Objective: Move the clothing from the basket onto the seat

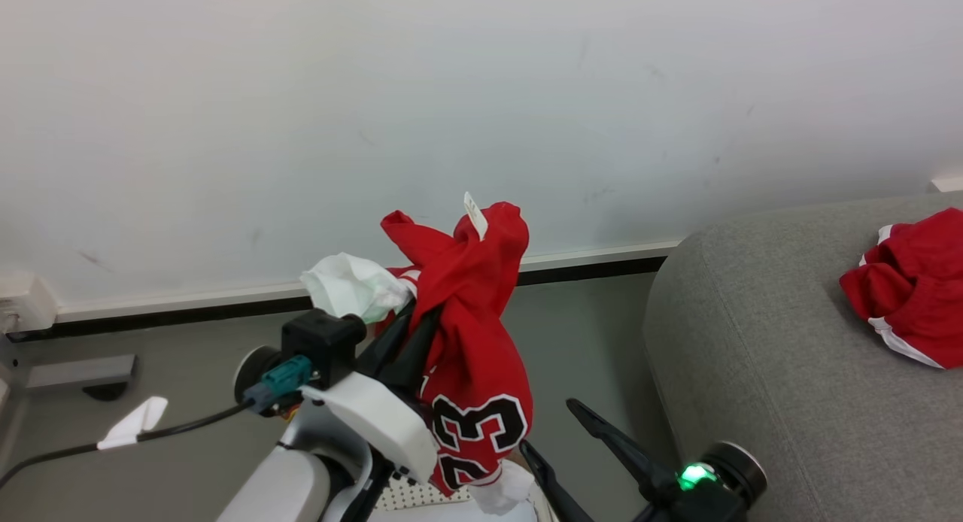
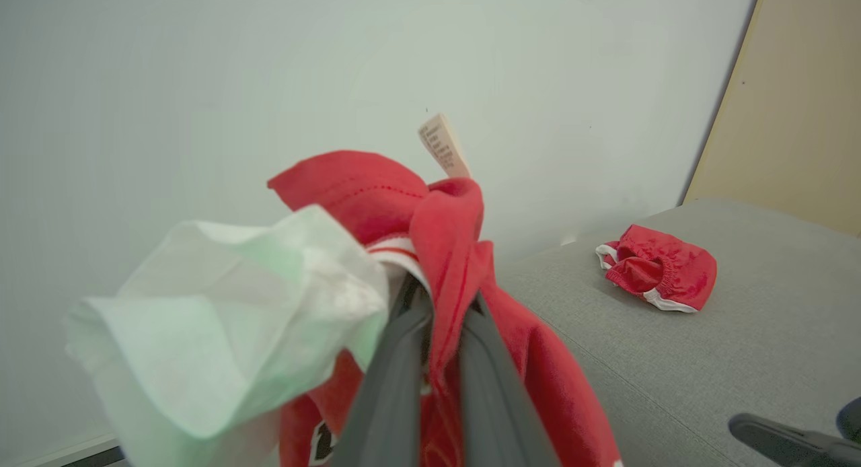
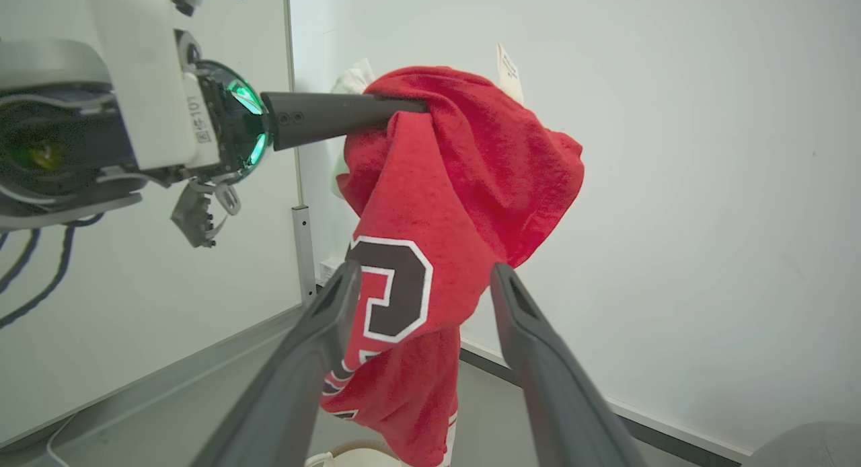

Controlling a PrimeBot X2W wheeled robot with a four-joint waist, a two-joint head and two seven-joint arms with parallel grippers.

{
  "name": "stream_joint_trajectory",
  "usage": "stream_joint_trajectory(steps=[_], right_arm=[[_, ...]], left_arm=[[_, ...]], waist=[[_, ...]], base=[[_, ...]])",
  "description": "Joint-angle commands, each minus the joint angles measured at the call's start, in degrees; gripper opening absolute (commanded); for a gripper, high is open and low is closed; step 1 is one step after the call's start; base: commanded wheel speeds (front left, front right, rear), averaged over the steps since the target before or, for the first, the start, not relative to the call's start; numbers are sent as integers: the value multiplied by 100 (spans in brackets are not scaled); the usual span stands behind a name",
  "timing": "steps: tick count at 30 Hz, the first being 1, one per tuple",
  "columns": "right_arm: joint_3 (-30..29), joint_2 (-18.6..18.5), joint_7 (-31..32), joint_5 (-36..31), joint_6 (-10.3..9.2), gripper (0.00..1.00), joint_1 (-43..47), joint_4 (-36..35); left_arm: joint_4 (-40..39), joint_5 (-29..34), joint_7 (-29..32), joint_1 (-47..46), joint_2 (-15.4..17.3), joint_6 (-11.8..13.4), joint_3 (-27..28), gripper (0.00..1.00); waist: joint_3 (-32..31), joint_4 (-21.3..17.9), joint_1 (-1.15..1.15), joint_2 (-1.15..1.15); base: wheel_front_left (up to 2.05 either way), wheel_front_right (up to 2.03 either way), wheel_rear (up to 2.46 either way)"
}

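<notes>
Grips a soft red sports jersey (image 1: 475,341) with a black-and-white 23 and a white part in the clenched left claw (image 1: 420,320), raised high on a bent arm, fingers pointing up toward the pale wall (image 1: 481,93). Hangs the cloth below that claw, above the cream-white perforated plastic basket (image 1: 410,498). Holds the right claw (image 1: 548,426) low and right of the left claw, released, fingers spread near the hanging cloth. Shows a second red garment (image 1: 910,281) with white trim on the light-grey woven couch seat (image 1: 752,341), well apart to the right of both claws.
</notes>
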Motion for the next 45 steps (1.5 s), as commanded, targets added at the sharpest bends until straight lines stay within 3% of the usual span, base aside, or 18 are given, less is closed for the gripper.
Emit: stream_joint_trajectory(steps=[1, 10, 20, 21, 22, 23, 24, 32, 33, 37, 38, 39, 45], right_arm=[[99, -8, 3, 21, -13, 100, -207, 136], [322, 405, 3, 253, -13, 100, -1307, 1339], [691, 471, 4, 748, -13, 100, -1933, 2281], [721, 472, 3, 826, -13, 93, -1970, 2331], [738, 474, 3, 917, -13, 48, -2006, 2367], [775, 473, 3, 1004, -13, 20, -2021, 2388], [824, 474, 4, 1072, -13, 0, -2036, 2373], [889, 474, 3, 1390, -13, 0, -2190, 2326], [868, 474, 2, 1395, -13, 0, -2210, 2322], [799, 474, 1, 1396, -13, 0, -2233, 2242], [787, 475, 1, 1399, -13, 0, -2224, 2222], [776, 475, 1, 1398, -13, 0, -2217, 2212], [625, 475, 0, 1339, -13, 0, -2217, 2172]], left_arm=[[-26, 26, 15, -65, -19, -2, -30, 0], [6, 96, 65, -210, -128, -43, -239, 0], [22, 56, 112, -280, -274, -113, -472, 0], [26, 45, 114, -286, -286, -119, -490, 0], [31, 40, 114, -290, -293, -124, -502, 0], [37, 32, 114, -290, -294, -128, -510, 0], [44, 24, 115, -284, -289, -126, -511, 0], [73, 36, 95, -164, -172, -32, -481, 0], [73, 41, 89, -155, -163, -18, -477, 2], [67, 73, 63, -143, -124, 24, -468, 45], [63, 84, 56, -145, -119, 35, -471, 90], [62, 94, 45, -145, -112, 40, -476, 100], [82, 126, 58, -97, -45, 48, -533, 100]], waist=[[11, 21, 0, 0], [69, 156, 0, 0], [95, 330, 0, 0], [96, 350, 0, 0], [98, 366, 0, 0], [101, 380, 0, 0], [105, 387, 0, 0], [137, 331, 0, 0], [140, 320, 0, 0], [157, 277, 0, 0], [160, 271, 0, 0], [161, 266, 0, 0], [165, 242, 0, 0]], base=[[0, 0, 0], [0, 0, 0], [0, 0, 0], [0, 0, 0], [0, 0, 0], [0, 0, 0], [0, 0, 0], [0, 0, 0], [0, 0, 0], [0, 0, 0], [0, 0, 0], [0, 0, 0], [0, 0, 0]])
